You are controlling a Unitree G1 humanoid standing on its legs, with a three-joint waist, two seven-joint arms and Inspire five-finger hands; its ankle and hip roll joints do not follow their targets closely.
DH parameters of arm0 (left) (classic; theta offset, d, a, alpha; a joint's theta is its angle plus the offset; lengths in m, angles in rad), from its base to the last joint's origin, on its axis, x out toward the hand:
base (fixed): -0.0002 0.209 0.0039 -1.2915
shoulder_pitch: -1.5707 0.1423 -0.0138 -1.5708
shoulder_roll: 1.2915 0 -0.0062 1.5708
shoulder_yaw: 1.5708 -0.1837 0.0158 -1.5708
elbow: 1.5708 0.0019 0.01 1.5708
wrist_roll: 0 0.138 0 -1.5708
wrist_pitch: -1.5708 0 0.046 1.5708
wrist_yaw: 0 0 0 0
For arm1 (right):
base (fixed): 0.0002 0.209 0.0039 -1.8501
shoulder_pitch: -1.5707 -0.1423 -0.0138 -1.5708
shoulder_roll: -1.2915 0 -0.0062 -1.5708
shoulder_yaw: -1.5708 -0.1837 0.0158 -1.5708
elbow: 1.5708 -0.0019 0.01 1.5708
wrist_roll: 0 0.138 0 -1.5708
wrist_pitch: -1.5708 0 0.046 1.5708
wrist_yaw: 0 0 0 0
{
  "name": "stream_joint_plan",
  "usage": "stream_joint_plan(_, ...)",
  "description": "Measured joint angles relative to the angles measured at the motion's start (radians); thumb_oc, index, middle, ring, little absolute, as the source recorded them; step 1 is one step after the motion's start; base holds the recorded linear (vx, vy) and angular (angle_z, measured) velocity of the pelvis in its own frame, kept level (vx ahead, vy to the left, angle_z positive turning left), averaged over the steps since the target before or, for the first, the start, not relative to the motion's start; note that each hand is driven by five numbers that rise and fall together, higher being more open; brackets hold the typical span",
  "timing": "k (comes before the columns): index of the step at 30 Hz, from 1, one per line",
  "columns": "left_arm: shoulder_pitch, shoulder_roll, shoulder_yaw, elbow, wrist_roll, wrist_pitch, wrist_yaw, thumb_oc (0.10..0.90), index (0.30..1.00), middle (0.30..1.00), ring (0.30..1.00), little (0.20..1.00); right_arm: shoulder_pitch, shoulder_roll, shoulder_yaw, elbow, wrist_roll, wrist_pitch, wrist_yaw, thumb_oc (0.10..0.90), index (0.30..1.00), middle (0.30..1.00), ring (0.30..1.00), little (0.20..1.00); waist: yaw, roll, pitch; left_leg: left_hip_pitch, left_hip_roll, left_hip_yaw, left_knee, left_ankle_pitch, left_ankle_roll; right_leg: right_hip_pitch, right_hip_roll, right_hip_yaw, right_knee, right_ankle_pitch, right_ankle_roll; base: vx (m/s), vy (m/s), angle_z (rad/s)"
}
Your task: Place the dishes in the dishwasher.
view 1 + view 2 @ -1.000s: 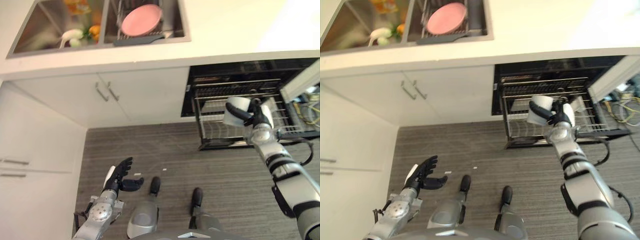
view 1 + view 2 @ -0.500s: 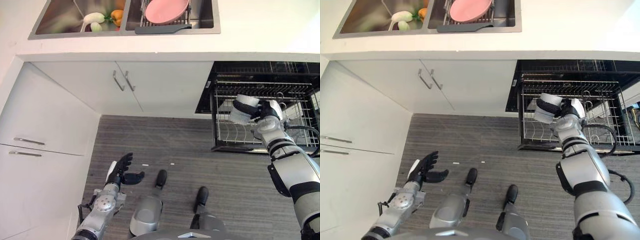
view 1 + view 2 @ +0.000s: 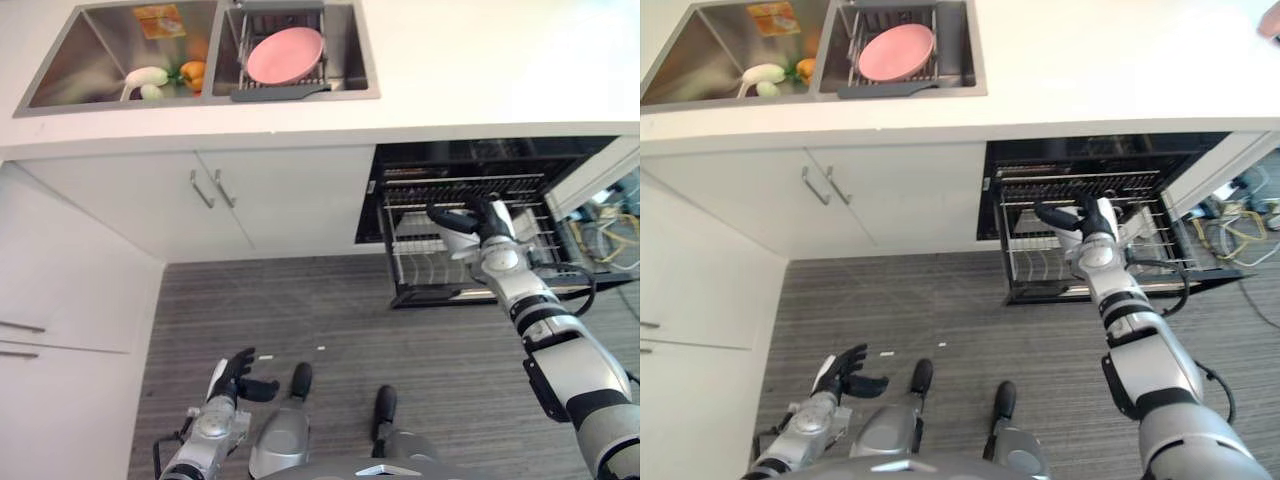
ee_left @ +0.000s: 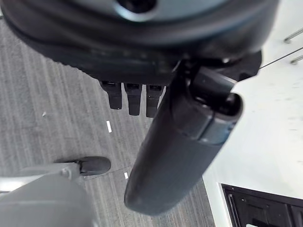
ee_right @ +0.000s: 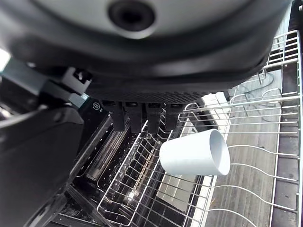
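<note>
While the left hand [image 3: 236, 378] hangs low over the floor [image 3: 330, 310] with fingers loose and nothing in it, the work is off to the right. Left to right: a sink [image 3: 110, 100] in the counter [image 3: 470, 60] with vegetables [image 3: 160, 78] in one basin, then a pink plate [image 3: 285, 54] lying in a small rack [image 3: 236, 55] in the other basin, not yet loaded. Next the cabinet doors [image 3: 250, 200], then the open dishwasher [image 3: 400, 160] with its wire basket [image 3: 415, 272] pulled out.

The right hand [image 3: 1080, 222] is over that basket, fingers spread and straight, gripping nothing. In the right wrist view a white cup [image 5: 195, 153] lies on its side just past the fingertips [image 5: 137, 118], over the basket wires; can't tell whether it rests on them or is dropping.

Risks, as I judge them:
- a cup on its side could roll along the wires or wedge between the prongs, since nothing props it.
- if it's mid-fall, it could bounce out over the basket edge onto the floor.
- pulling the hand back carelessly could clip the cup or snag a finger in the wires.
- the plate is far from the basket, so there's a long carry.
</note>
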Motion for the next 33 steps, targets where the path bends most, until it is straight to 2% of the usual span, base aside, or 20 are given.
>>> stream_joint_plan(3, 0.004, -0.03, 0.081, 0.09, -0.022, 0.003, 0.005, 0.8, 0.9, 0.9, 0.9, 0.9, 0.125, 0.007, -0.008, -0.199, 0.029, -0.013, -0.001, 0.8, 0.9, 0.9, 0.9, 0.9, -0.017, -0.019, -0.021, 0.024, 0.007, 0.014, -0.002, -0.013, -0.007, 0.018, 0.007, 0.014, 0.0, -0.001, -0.002, 0.03, -0.028, -0.17)
stream_joint_plan(7, 0.023, -0.043, 0.137, 0.162, -0.02, 0.015, 0.03, 0.8, 0.9, 0.9, 0.9, 0.9, 0.406, 0.041, -0.084, -0.56, 0.032, -0.079, -0.004, 0.8, 0.9, 0.9, 0.9, 0.9, -0.04, -0.008, -0.057, 0.045, 0.008, 0.024, -0.006, -0.029, 0.006, 0.041, 0.007, 0.02, 0.0, -0.009, -0.01, 0.02, -0.016, -0.04)
stream_joint_plan(8, 0.028, -0.044, 0.136, 0.165, -0.02, 0.015, 0.032, 0.8, 0.9, 0.9, 0.9, 0.9, 0.434, 0.04, -0.089, -0.583, 0.033, -0.086, -0.009, 0.8, 0.9, 0.9, 0.9, 0.9, -0.046, 0.0, -0.064, 0.045, 0.008, 0.025, -0.006, -0.029, 0.006, 0.041, 0.006, 0.021, 0.0, -0.01, -0.008, -0.02, -0.027, 0.1)
stream_joint_plan(10, 0.022, -0.08, 0.211, 0.187, 0.0, 0.007, 0.052, 0.8, 0.9, 0.9, 0.9, 0.9, 0.698, 0.083, -0.245, -0.883, 0.115, -0.112, -0.006, 0.8, 0.9, 0.9, 0.9, 0.9, -0.03, 0.031, -0.082, 0.034, 0.009, 0.026, -0.006, -0.029, 0.008, 0.053, 0.002, -0.015, 0.0, -0.019, -0.013, -0.06, -0.02, 0.38)
stream_joint_plan(11, 0.043, -0.086, 0.215, 0.207, 0.001, 0.01, 0.068, 0.8, 0.9, 0.9, 0.9, 0.9, 0.78, 0.104, -0.247, -0.997, 0.203, -0.167, 0.005, 0.8, 0.9, 0.9, 0.9, 0.9, -0.051, 0.048, -0.091, 0.033, 0.008, 0.03, -0.006, -0.027, 0.01, 0.052, 0.003, -0.017, 0.0, -0.021, -0.012, -0.07, 0.008, 0.33)
stream_joint_plan(14, 0.049, -0.106, 0.282, 0.25, -0.005, 0.013, 0.065, 0.8, 0.9, 0.9, 0.9, 0.9, 0.87, 0.086, -0.246, -1.157, 0.231, -0.186, 0.025, 0.8, 0.9, 0.9, 0.9, 0.9, -0.085, 0.074, -0.095, 0.014, 0.005, 0.019, 0.01, -0.016, -0.004, 0.052, 0.003, -0.043, 0.002, -0.028, -0.009, -0.09, 0.021, 0.3)
stream_joint_plan(15, 0.06, -0.115, 0.286, 0.22, -0.033, 0.018, 0.065, 0.8, 0.9, 0.9, 0.9, 0.9, 0.874, 0.069, -0.249, -1.208, 0.228, -0.22, 0.038, 0.8, 0.9, 0.9, 0.9, 0.9, -0.101, 0.08, -0.083, -0.042, -0.011, 0.015, 0.091, -0.014, -0.018, 0.033, -0.011, -0.048, 0.012, -0.036, -0.013, 0.0, 0.15, 0.66)
stream_joint_plan(17, -0.004, -0.115, 0.233, 0.172, -0.063, -0.003, 0.056, 0.8, 0.9, 0.9, 0.9, 0.9, 0.789, 0.063, -0.298, -1.212, 0.226, -0.269, 0.032, 0.8, 0.9, 0.9, 0.9, 0.9, -0.101, 0.045, 0.002, -0.205, -0.071, 0.068, 0.267, 0.07, -0.185, 0.011, -0.095, -0.058, 0.027, -0.039, -0.021, 0.1, 0.221, 0.8)
stream_joint_plan(18, -0.004, -0.115, 0.233, 0.172, -0.063, -0.003, 0.056, 0.8, 0.9, 0.9, 0.9, 0.9, 0.789, 0.063, -0.298, -1.212, 0.226, -0.269, 0.032, 0.8, 0.9, 0.9, 0.9, 0.9, -0.101, 0.045, 0.002, -0.205, -0.071, 0.068, 0.267, 0.07, -0.185, 0.011, -0.095, -0.058, 0.027, -0.039, -0.021, 0.14, 0.139, 0.37)
stream_joint_plan(19, -0.032, -0.118, 0.24, 0.18, -0.07, -0.01, 0.063, 0.8, 0.9, 0.9, 0.9, 0.9, 0.731, 0.066, -0.309, -1.188, 0.225, -0.27, 0.023, 0.8, 0.9, 0.9, 0.9, 0.9, -0.093, 0.055, 0.016, -0.246, -0.035, 0.09, 0.283, 0.019, -0.163, 0.005, -0.101, -0.065, 0.018, -0.041, -0.022, 0.11, 0.132, -0.09)
stream_joint_plan(20, -0.058, -0.121, 0.247, 0.233, -0.071, -0.023, 0.065, 0.8, 0.9, 0.9, 0.9, 0.9, 0.663, 0.075, -0.298, -1.151, 0.226, -0.27, 0.019, 0.8, 0.9, 0.9, 0.9, 0.9, -0.068, 0.055, 0.016, -0.257, 0.04, 0.099, 0.221, -0.015, -0.127, -0.023, -0.103, -0.061, 0.011, -0.041, -0.022, 0.22, 0.239, -0.3)
stream_joint_plan(22, -0.086, -0.105, 0.281, 0.295, -0.091, -0.009, 0.089, 0.8, 0.9, 0.9, 0.9, 0.9, 0.621, 0.044, -0.277, -1.139, 0.226, -0.269, 0.023, 0.8, 0.9, 0.9, 0.9, 0.9, -0.074, 0.055, 0.018, -0.245, 0.183, 0.174, 0.137, -0.033, -0.14, -0.008, -0.097, -0.065, -0.003, -0.032, -0.008, 0.23, 0.279, -0.11)
stream_joint_plan(23, -0.082, -0.084, 0.277, 0.306, -0.081, -0.007, 0.086, 0.8, 0.9, 0.9, 0.9, 0.9, 0.622, 0.017, -0.283, -1.144, 0.225, -0.269, 0.023, 0.8, 0.9, 0.9, 0.9, 0.9, -0.078, 0.043, 0.019, -0.19, 0.209, 0.2, 0.091, -0.036, -0.144, 0.005, -0.118, -0.062, -0.004, -0.028, 0.01, 0.27, 0.415, 0.15)
stream_joint_plan(25, -0.08, -0.094, 0.274, 0.328, -0.062, 0.0, 0.08, 0.8, 0.9, 0.9, 0.9, 0.9, 0.636, 0.003, -0.309, -1.185, 0.219, -0.269, 0.02, 0.8, 0.9, 0.9, 0.9, 0.9, -0.088, 0.031, 0.016, -0.113, 0.155, 0.217, 0.111, -0.041, -0.134, 0.009, -0.161, -0.043, 0.002, -0.038, 0.044, 0.22, 0.439, -0.05)
stream_joint_plan(26, -0.117, -0.102, 0.272, 0.387, -0.054, 0.019, 0.079, 0.8, 0.9, 0.9, 0.9, 0.9, 0.646, 0.0, -0.326, -1.205, 0.212, -0.266, 0.013, 0.8, 0.9, 0.9, 0.9, 0.9, -0.102, 0.031, 0.011, -0.082, 0.092, 0.243, 0.139, -0.067, -0.071, 0.014, -0.199, -0.037, 0.025, -0.02, 0.066, 0.13, 0.327, 0.05)
stream_joint_plan(27, -0.135, -0.079, 0.275, 0.412, -0.039, 0.028, 0.074, 0.8, 0.9, 0.9, 0.9, 0.9, 0.642, 0.043, -0.33, -1.203, 0.187, -0.266, 0.005, 0.8, 0.9, 0.9, 0.9, 0.9, -0.107, -0.018, 0.003, -0.05, 0.03, 0.247, 0.077, -0.036, -0.003, -0.019, -0.258, -0.026, 0.085, -0.023, 0.09, 0.17, 0.347, 0.14)
stream_joint_plan(29, -0.149, -0.046, 0.268, 0.392, -0.018, 0.03, 0.079, 0.8, 0.9, 0.9, 0.9, 0.9, 0.642, 0.097, -0.307, -1.206, 0.179, -0.265, -0.017, 0.8, 0.9, 0.9, 0.9, 0.9, -0.116, -0.052, -0.011, -0.037, -0.007, 0.282, 0.053, -0.017, 0.047, -0.105, -0.3, 0.009, 0.221, 0.01, 0.091, 0.18, 0.326, -0.02)
stream_joint_plan(30, -0.165, -0.037, 0.266, 0.364, -0.016, 0.03, 0.073, 0.8, 0.9, 0.9, 0.9, 0.9, 0.64, 0.101, -0.27, -1.206, 0.153, -0.254, -0.022, 0.8, 0.9, 0.9, 0.9, 0.9, -0.119, -0.05, -0.009, -0.013, -0.018, 0.282, 0.042, -0.025, 0.073, -0.207, -0.308, 0.067, 0.411, 0.085, 0.086, 0.21, 0.297, -0.05)
stream_joint_plan(31, -0.167, -0.032, 0.266, 0.345, -0.016, 0.03, 0.073, 0.8, 0.9, 0.9, 0.9, 0.9, 0.64, 0.103, -0.25, -1.205, 0.136, -0.253, -0.02, 0.8, 0.9, 0.9, 0.9, 0.9, -0.118, -0.046, -0.008, 0.005, -0.015, 0.287, 0.028, -0.024, 0.076, -0.26, -0.303, 0.093, 0.51, 0.072, 0.111, 0.26, 0.286, 0.01)
stream_joint_plan(33, -0.168, -0.016, 0.24, 0.305, -0.015, 0.018, 0.074, 0.8, 0.9, 0.9, 0.9, 0.9, 0.655, 0.099, -0.204, -1.21, 0.1, -0.253, -0.006, 0.8, 0.9, 0.9, 0.9, 0.9, -0.125, -0.031, -0.007, 0.046, -0.007, 0.277, 0.01, -0.043, 0.102, -0.329, -0.203, 0.157, 0.647, -0.023, 0.125, 0.33, 0.272, 0.06)
